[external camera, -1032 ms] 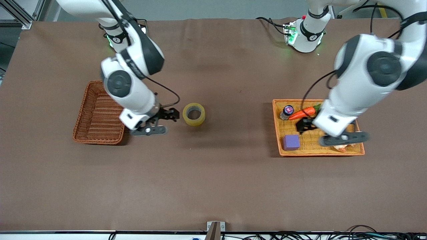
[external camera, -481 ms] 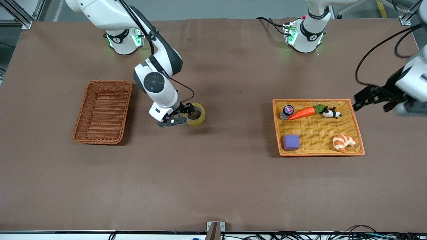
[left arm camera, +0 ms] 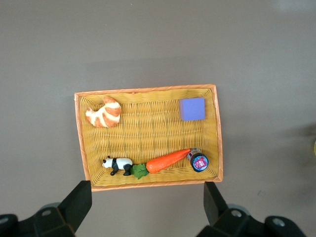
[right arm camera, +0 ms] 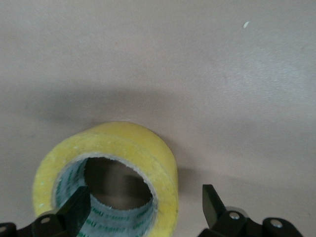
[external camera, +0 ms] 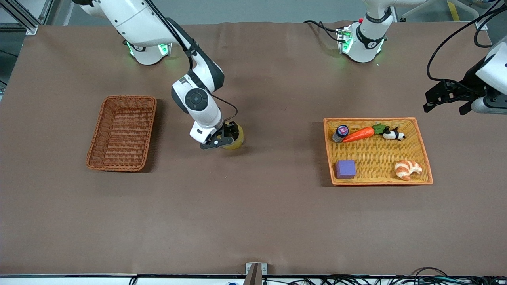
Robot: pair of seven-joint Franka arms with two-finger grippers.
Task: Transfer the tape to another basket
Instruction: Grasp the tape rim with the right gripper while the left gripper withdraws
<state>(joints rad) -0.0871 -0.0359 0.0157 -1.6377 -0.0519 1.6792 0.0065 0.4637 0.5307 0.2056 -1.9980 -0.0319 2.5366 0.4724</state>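
Observation:
The tape, a yellowish ring, lies flat on the table between the two baskets, nearer the dark reddish-brown basket, which is empty. My right gripper is down at the tape and open. In the right wrist view one finger is inside the tape's hole and the other finger is outside its wall, so the right gripper straddles the wall. My left gripper is open and empty, up in the air beside the light orange-yellow basket.
The orange-yellow basket holds a croissant, a purple cube, a carrot, a panda figure and a small bottle. My left gripper looks down on it.
My right gripper moved from beside the dark basket to the tape and came down over its wall. My left arm rose from above the orange-yellow basket and swung toward its own end of the table.

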